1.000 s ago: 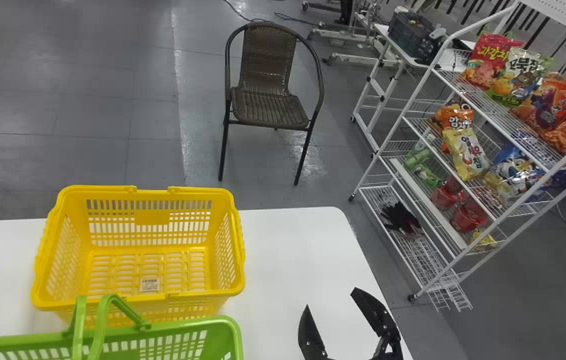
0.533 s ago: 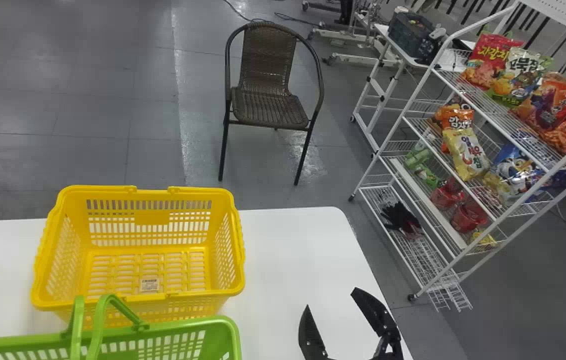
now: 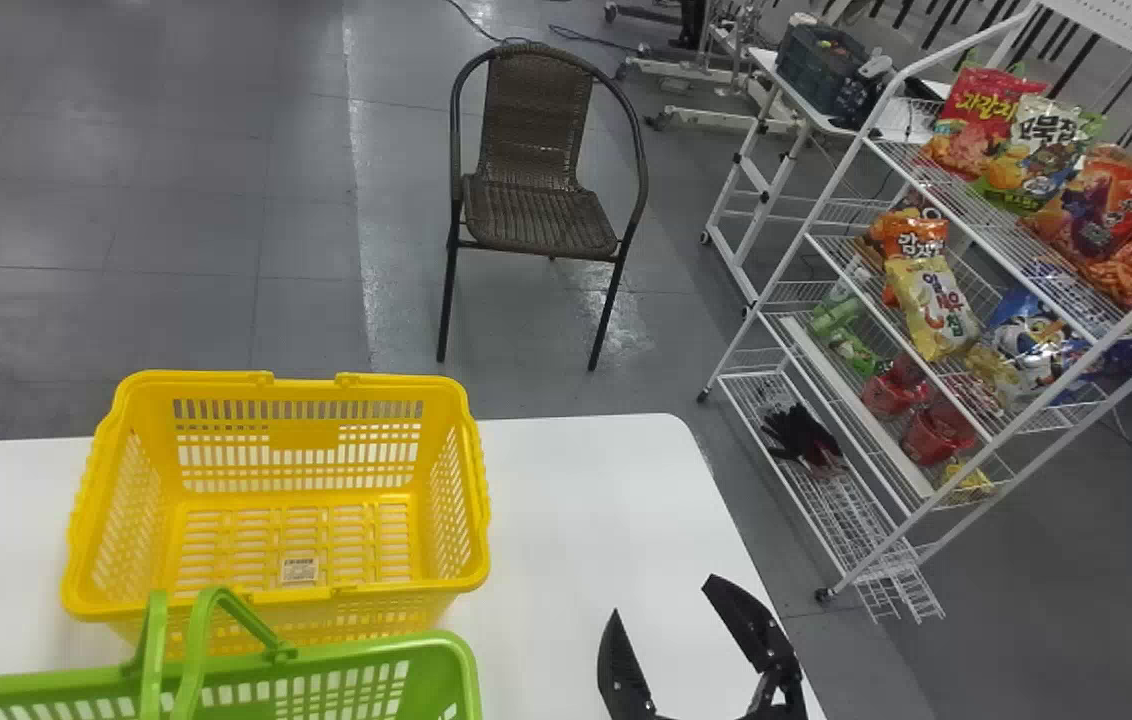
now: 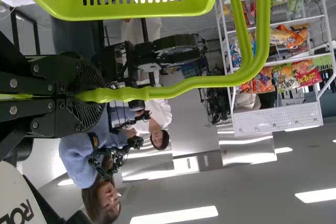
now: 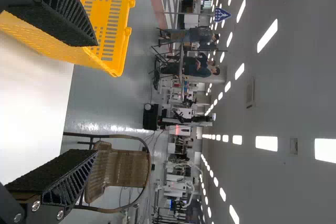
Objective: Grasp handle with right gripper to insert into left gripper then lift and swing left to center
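Left gripper (image 4: 93, 94): clenched on green handle (image 4: 184, 84) | Right gripper (image 3: 663, 596): released, fingers wide apart, lower right of head view | Green basket (image 3: 356, 652): lower left of head view, before yellow basket (image 3: 478, 480)

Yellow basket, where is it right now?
In the head view, the yellow basket is on the left side, resting on the white table just beyond the green basket.

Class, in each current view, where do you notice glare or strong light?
Head view: pale glare on the grey floor around the chair's legs. Left wrist view: ceiling lights glow white. Right wrist view: rows of the same kind, plus a sheen across the floor.
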Motion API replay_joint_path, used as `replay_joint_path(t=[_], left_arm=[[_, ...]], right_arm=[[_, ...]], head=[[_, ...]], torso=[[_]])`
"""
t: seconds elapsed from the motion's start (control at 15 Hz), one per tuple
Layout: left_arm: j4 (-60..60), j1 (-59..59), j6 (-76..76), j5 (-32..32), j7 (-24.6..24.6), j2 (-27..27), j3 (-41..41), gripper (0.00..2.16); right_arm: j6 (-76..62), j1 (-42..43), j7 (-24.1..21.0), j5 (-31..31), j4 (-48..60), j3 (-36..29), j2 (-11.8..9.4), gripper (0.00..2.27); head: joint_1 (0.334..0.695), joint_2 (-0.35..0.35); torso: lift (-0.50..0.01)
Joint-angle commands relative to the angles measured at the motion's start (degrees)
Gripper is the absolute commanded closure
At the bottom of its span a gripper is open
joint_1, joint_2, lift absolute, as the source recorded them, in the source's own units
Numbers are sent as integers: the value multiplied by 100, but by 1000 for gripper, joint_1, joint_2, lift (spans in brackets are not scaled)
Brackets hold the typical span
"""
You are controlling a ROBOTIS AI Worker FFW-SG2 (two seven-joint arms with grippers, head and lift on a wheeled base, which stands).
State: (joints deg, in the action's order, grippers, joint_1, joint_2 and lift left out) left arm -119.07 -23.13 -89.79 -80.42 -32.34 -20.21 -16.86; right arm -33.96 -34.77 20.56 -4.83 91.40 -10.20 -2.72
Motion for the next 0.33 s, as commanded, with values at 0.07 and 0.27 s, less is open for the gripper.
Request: replay_joint_path(t=[0.07,0.27], left_arm=[[33,2,-24,-9,0,8,8,2138],[50,2,-24,-9,9,8,-1,2138]], right_arm=[[0,5,0,0,0,0,0,87],[0,5,0,0,-9,0,0,87]], head=[[695,-350],[695,-350]], torso=[[0],[0]])
